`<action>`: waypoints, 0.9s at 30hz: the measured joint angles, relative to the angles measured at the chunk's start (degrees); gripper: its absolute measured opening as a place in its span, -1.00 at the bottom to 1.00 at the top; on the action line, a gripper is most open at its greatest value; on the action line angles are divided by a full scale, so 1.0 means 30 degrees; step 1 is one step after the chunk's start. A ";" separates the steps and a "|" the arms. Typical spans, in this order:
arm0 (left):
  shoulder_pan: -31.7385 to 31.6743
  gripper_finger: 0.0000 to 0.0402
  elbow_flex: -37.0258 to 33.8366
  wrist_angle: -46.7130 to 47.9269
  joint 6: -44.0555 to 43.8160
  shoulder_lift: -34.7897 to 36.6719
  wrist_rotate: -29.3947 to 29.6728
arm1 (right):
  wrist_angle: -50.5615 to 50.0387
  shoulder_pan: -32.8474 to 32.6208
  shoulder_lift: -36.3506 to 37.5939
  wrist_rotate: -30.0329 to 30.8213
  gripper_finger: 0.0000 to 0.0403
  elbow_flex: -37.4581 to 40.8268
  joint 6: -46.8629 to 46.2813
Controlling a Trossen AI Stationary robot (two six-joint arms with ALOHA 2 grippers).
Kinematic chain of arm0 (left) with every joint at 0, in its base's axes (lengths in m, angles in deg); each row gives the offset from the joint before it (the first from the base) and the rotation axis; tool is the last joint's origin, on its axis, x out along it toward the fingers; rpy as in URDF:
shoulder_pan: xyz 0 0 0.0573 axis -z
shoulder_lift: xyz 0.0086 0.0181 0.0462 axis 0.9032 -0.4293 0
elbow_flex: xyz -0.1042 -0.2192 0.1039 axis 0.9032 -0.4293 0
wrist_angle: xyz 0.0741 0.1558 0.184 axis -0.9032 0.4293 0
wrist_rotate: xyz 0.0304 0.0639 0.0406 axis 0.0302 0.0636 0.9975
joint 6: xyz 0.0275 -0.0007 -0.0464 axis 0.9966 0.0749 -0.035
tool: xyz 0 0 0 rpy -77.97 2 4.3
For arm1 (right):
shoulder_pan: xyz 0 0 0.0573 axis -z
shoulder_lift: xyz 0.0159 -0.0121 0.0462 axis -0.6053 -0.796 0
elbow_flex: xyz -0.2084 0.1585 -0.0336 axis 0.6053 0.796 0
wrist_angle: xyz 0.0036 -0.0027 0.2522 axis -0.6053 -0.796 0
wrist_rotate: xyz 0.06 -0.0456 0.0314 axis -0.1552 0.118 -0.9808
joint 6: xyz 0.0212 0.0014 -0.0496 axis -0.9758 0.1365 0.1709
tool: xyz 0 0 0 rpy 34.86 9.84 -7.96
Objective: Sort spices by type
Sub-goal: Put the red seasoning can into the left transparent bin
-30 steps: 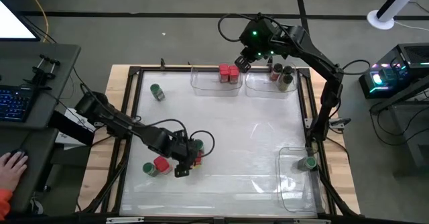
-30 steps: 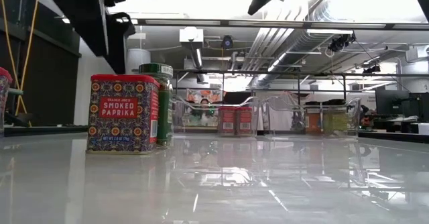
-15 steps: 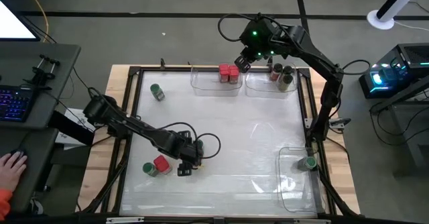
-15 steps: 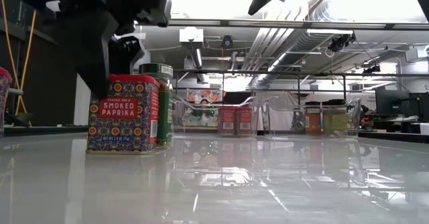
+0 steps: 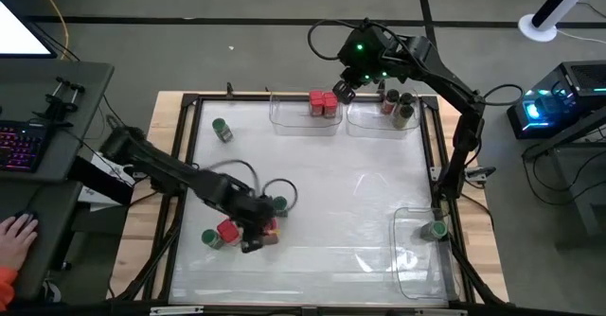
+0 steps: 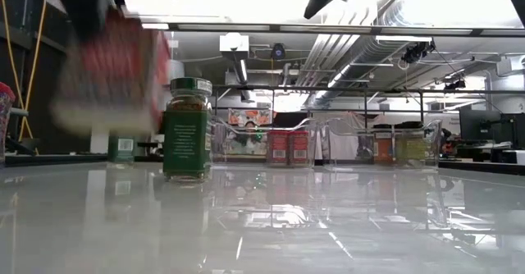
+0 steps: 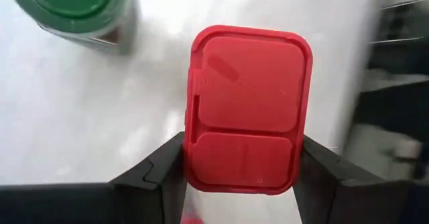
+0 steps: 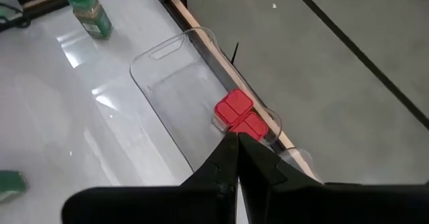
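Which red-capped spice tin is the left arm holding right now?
The red-capped paprika tin near the table's front-left, clamped between the left gripper jaws and lifted; the two red-capped tins in the clear back bin sit untouched.

red-capped spice tin (image 7: 247,110) lifted, green-capped jars (image 6: 186,130) upright

No text can be read at this moment. In the low view the red-capped tin (image 6: 111,77) near the table's left edge is lifted and blurred, so its label shows only as red and dark smears. The green-capped jar (image 6: 186,130) standing beside it carries a green label whose print is too small to make out. The two red jars (image 6: 288,148) in a bin at the table's far edge have pale label patches, but no letters can be told. The wrist views show plain caps and a green label too small to read.
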 joint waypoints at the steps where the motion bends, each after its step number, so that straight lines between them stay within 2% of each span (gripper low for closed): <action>1: -0.0011 -0.12 0.0000 -0.0014 -0.0286 0.0908 -0.0329 | -0.0009 0.0025 0.0000 0.0000 -1.00 0.0002 0.0238; 4: -0.0254 -0.12 0.0007 -0.0476 -0.1128 0.3796 0.0003 | -0.0036 0.0119 0.0000 0.0000 -1.00 0.0003 0.0750; 5: -0.0599 -0.12 0.0031 -0.0553 -0.1558 0.4708 0.0908 | -0.0036 0.0163 0.0000 -0.0005 -1.00 -0.0002 0.0849; 7: -0.1705 -0.12 0.0036 -0.0454 -0.2783 0.6375 0.3975 | -0.0029 0.0279 0.0000 -0.0002 -1.00 -0.0002 0.1173; 9: -0.3629 -0.12 0.0044 -0.0357 -0.3228 0.7414 0.6749 | 0.0099 0.0407 0.0000 0.0000 -1.00 0.0004 0.1198; 12: -0.7551 -0.12 0.0044 -0.0849 -0.1314 0.7825 0.8253 | 0.0482 0.0631 0.0000 0.0000 -1.00 -0.0003 0.0654; 14: -1.0417 -0.12 0.0044 -0.2153 0.1141 0.7252 0.7666 | 0.0661 0.0747 0.0000 0.0003 -1.00 0.0001 0.0063; 16: -1.2877 -0.12 0.0044 -0.4201 0.3332 0.6051 0.6132 | 0.0705 0.0894 0.0000 0.0015 -1.00 -0.0004 -0.0979; 19: -1.5537 -0.12 0.0217 -0.6840 0.5319 0.3451 0.4460 | 0.0685 0.0990 0.0000 0.0058 -1.00 0.0004 -0.3080; 23: -1.7483 -0.12 0.1968 -0.7635 0.5966 -0.0467 0.4284 | 0.0655 0.0949 0.0000 0.0066 -1.00 -0.0004 -0.5317; 27: -1.8184 -0.12 0.3254 -0.7266 0.6144 -0.3271 0.3575 | 0.0237 0.0567 0.0000 0.0944 -1.00 0.0002 -0.6773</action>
